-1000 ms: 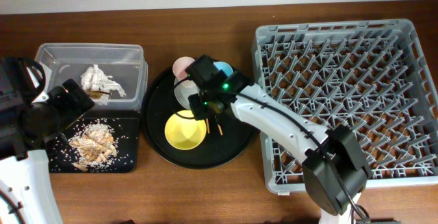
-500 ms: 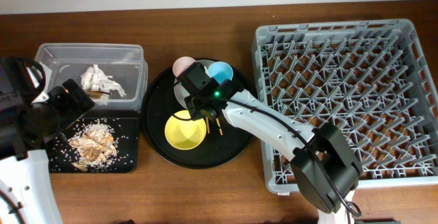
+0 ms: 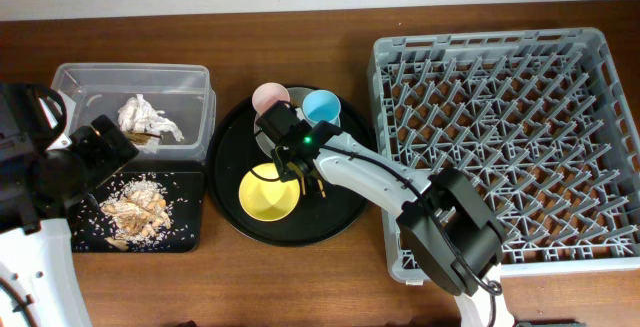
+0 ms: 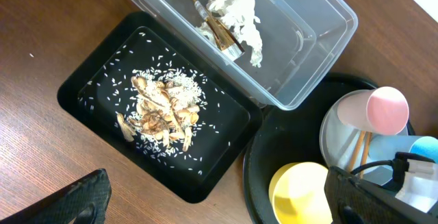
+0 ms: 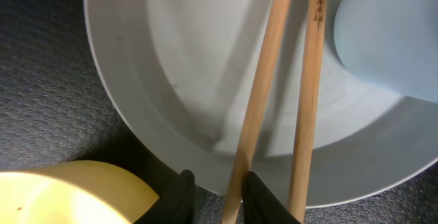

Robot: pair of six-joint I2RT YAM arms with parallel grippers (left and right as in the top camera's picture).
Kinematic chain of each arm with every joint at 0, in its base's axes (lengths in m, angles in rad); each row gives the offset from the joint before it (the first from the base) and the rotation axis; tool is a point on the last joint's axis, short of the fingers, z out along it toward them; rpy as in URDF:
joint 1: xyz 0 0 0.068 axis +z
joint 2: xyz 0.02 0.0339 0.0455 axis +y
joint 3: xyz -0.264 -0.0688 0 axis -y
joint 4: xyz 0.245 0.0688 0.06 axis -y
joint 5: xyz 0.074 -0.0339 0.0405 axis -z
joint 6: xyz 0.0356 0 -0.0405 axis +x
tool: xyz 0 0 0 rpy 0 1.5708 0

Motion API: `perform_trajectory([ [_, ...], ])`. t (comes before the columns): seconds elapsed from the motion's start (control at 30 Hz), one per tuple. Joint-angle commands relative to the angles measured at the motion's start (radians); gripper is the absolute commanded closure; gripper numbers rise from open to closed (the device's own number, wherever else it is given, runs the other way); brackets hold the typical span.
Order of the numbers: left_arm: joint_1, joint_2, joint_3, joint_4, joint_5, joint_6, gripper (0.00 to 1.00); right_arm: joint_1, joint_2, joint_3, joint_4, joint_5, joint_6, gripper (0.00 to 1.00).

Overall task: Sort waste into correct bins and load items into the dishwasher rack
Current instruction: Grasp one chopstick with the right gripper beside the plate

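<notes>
Above the plate [image 5: 178, 80], right gripper [image 5: 217, 190] astride one chopstick [image 5: 261, 80]

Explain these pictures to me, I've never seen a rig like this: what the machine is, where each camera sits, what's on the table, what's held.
Two robot arms work at a table. One picture looks down from above; the other two come from cameras on each wrist. A grey dishwasher rack stands beside a round black tray carrying a yellow bowl, pink cup, blue cup, and a plate with chopsticks. A clear tub holds a tissue and spoon; a shallow black tray holds food scraps. The left pincer is wide open and empty. The right pincer straddles one chopstick; a firm grip can't be confirmed.
</notes>
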Motion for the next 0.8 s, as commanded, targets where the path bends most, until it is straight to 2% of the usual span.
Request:
perform_trajectory([
  [0.0,0.003,-0.001,0.009,-0.001,0.001,-0.009,0.01,0.005,0.019,-0.011,0.008,0.017,0.009,0.75],
  [0.1,0.003,-0.001,0.009,-0.001,0.001,-0.009,0.01,0.005,0.019,-0.011,0.010,0.016,0.010,0.75],
  [0.23,0.003,-0.001,0.009,-0.001,0.001,-0.009,0.01,0.005,0.019,-0.011,0.006,0.016,0.009,0.83],
  [0.47,0.003,-0.001,0.009,-0.001,0.001,-0.009,0.01,0.003,-0.013,-0.008,0.006,0.017,0.009,0.85],
  [0.57,0.003,-0.001,0.009,-0.001,0.001,-0.009,0.01,0.003,-0.047,-0.008,0.006,0.017,0.009,0.90],
  [0.77,0.003,-0.001,0.009,-0.001,0.001,-0.009,0.01,0.003,-0.073,0.005,-0.013,0.018,0.008,0.94],
])
